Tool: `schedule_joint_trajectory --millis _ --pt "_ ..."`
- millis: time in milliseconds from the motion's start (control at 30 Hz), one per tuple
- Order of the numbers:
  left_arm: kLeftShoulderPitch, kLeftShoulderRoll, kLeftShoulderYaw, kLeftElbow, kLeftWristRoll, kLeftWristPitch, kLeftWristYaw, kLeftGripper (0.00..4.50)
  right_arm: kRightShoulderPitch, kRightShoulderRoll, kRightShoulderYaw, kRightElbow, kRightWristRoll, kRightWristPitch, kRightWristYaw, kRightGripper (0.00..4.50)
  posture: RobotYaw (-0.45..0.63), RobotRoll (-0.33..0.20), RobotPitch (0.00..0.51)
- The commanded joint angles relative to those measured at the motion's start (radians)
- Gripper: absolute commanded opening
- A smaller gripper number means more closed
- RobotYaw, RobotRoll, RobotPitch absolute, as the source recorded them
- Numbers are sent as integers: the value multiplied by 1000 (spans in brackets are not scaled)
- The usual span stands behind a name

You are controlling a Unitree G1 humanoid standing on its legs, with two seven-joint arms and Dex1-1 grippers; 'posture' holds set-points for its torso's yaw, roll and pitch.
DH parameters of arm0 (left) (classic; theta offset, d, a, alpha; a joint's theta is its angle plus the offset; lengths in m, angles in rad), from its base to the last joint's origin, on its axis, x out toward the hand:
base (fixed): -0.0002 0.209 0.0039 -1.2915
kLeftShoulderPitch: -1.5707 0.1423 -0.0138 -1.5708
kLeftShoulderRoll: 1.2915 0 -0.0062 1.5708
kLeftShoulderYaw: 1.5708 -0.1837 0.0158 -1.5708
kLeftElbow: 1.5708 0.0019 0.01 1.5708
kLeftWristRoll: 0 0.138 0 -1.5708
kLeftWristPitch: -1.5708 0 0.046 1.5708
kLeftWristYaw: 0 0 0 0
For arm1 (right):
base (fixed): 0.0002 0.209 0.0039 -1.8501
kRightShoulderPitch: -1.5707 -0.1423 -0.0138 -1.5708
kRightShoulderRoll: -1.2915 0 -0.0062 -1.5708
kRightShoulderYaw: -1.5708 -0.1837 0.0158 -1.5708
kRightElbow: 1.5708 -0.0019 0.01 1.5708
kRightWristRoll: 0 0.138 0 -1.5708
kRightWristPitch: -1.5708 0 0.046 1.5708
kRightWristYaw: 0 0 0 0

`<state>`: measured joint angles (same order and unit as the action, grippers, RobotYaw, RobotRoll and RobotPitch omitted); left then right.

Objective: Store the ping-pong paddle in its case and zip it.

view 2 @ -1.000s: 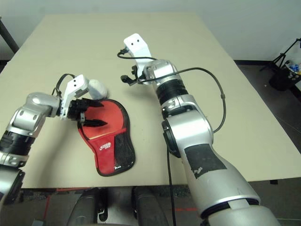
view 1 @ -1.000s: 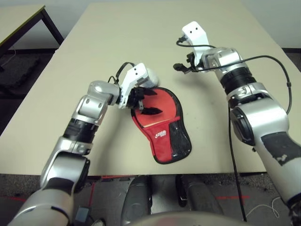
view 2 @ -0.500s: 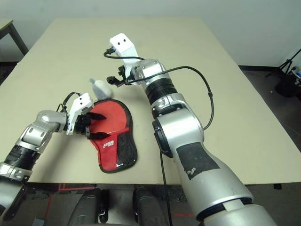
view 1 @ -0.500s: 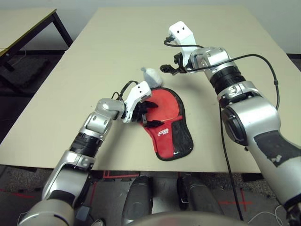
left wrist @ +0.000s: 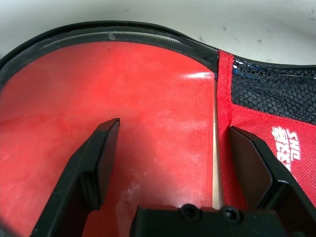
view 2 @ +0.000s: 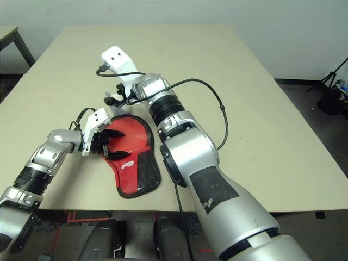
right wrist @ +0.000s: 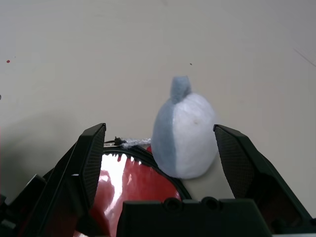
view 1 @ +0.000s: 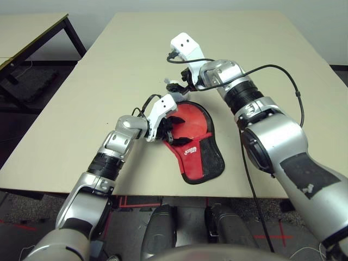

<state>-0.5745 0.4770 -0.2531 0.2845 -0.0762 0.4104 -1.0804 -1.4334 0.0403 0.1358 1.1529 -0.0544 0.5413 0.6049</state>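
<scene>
Beige table (view 1: 109, 65), case (view 1: 202, 157) lying flat near its front edge. Left gripper (left wrist: 170, 163) spread wide, low over the ping-pong paddle (left wrist: 123, 113), whose red blade sits inside the case's open round end. Right gripper (right wrist: 160, 155) likewise wide, gripping nothing, hovering at the case's far rim, straddling the plush fish charm (right wrist: 185, 133) just beyond it.

The case (left wrist: 256, 123) bears a white logo (left wrist: 285, 146) beside the left gripper's outer finger (left wrist: 252, 168); its letters are too partial to read.
</scene>
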Motion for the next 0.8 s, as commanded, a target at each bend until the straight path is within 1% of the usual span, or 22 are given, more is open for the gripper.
schedule_joint_trajectory --millis 33,133,400,533,800 --pt "43 11 -53 11 32 44 2 4458 -4 23 -8 54 -16 -75 -62 4500 58 0 104" --pt "46 19 -55 -11 29 58 -4 4458 -2 21 -14 89 -25 -127 -112 4500 63 0 108" --pt "50 34 -64 -58 22 85 -15 4458 19 21 -50 153 -26 -169 -190 4500 73 0 115" --pt "48 40 -66 -70 20 95 -17 4458 35 38 -69 167 -19 -157 -192 4500 79 0 119" --pt "56 50 -67 -101 13 115 -15 4458 55 75 -64 179 -40 -161 -185 4500 118 0 122"
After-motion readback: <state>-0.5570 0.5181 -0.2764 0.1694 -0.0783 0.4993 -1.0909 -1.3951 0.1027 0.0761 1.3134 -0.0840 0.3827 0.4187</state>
